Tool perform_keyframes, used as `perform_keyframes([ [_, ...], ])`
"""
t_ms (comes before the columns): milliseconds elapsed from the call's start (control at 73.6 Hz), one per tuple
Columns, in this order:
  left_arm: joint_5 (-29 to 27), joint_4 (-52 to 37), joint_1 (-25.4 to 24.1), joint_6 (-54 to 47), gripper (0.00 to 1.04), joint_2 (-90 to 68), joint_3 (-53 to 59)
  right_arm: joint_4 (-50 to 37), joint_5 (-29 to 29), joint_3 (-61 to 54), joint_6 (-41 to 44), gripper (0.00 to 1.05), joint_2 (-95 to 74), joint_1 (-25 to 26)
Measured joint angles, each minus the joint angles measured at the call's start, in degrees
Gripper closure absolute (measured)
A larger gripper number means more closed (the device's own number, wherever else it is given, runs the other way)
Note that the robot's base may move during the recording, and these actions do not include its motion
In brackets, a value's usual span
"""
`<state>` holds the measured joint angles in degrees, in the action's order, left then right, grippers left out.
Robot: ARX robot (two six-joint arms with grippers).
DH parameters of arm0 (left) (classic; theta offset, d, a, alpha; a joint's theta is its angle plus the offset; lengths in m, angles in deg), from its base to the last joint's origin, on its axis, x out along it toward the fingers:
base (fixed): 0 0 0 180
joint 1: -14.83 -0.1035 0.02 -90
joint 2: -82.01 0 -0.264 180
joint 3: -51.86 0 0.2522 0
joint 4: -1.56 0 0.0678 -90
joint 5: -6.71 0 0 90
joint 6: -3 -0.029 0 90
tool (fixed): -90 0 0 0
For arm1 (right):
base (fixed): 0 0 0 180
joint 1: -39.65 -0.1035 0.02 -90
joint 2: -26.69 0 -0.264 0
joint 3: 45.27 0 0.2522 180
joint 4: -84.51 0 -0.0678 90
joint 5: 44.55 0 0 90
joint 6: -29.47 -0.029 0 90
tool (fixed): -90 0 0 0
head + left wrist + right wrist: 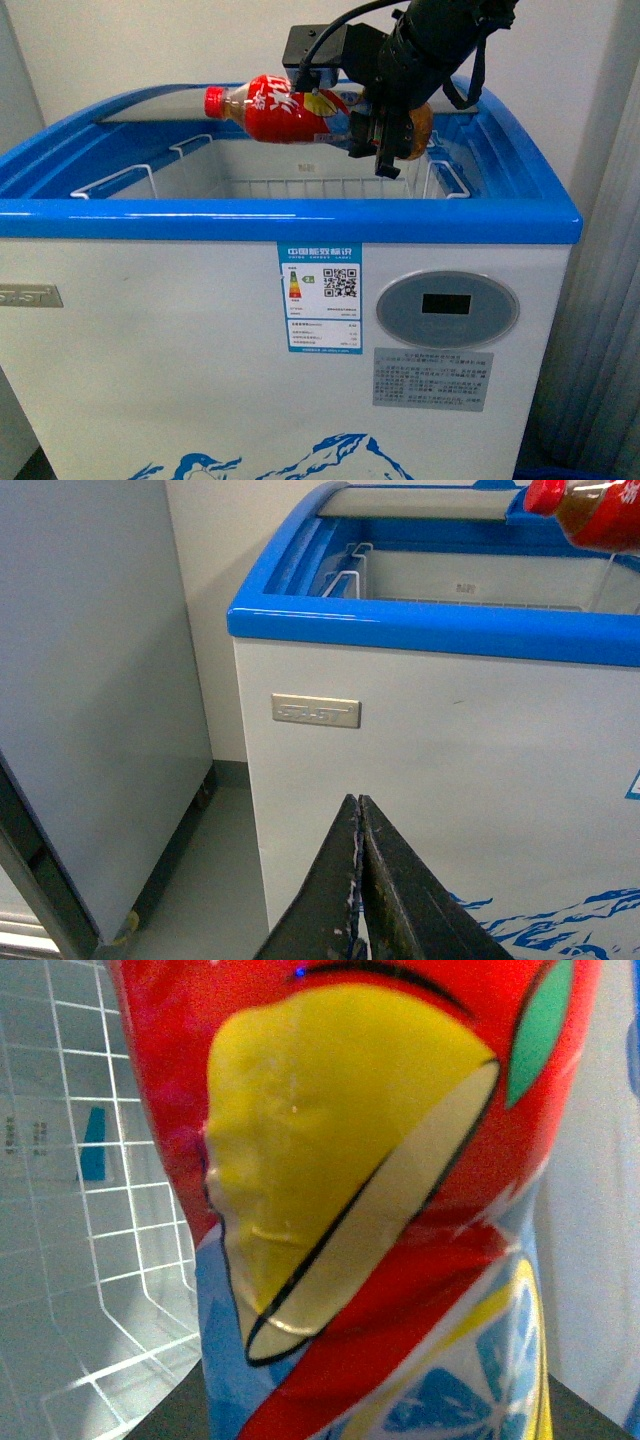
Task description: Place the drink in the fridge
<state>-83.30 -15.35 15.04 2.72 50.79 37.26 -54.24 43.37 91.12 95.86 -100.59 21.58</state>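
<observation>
The drink (285,112), a plastic bottle with a red cap and a red label, hangs on its side over the open top of the fridge (300,222), cap pointing left. My right gripper (385,135) is shut on its bottom end, reaching in from the upper right. The right wrist view is filled by the drink's label (350,1190). My left gripper (358,805) is shut on nothing, low in front of the fridge's white front wall (420,730). From that view the drink's cap (560,498) shows above the blue rim.
White wire baskets (300,185) line the inside of the fridge, also seen as a wire basket (100,1260) below the bottle. The curved glass lid (150,100) sits at the back left. A tall grey cabinet on casters (90,680) stands left of the fridge, across a narrow floor gap.
</observation>
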Motion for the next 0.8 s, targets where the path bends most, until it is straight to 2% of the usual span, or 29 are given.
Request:
perform_keyframes([
  [340,0.0,8.4,0.0,0.0,1.02,9.0,0.0,-0.9,0.4,0.2,-1.2,0.64,-3.0,-1.2],
  [544,0.0,12.9,0.0,0.0,1.02,13.5,0.0,-0.5,-0.9,-0.3,-2.3,0.31,-2.9,-1.6],
  [666,0.0,15.7,0.0,0.0,1.02,16.3,0.0,-0.7,-2.3,-0.2,-3.8,0.07,-1.9,-1.6],
  [802,0.0,18.1,0.0,0.0,1.02,18.7,0.0,-2.0,-4.0,0.4,-7.9,0.08,1.6,-1.3],
])
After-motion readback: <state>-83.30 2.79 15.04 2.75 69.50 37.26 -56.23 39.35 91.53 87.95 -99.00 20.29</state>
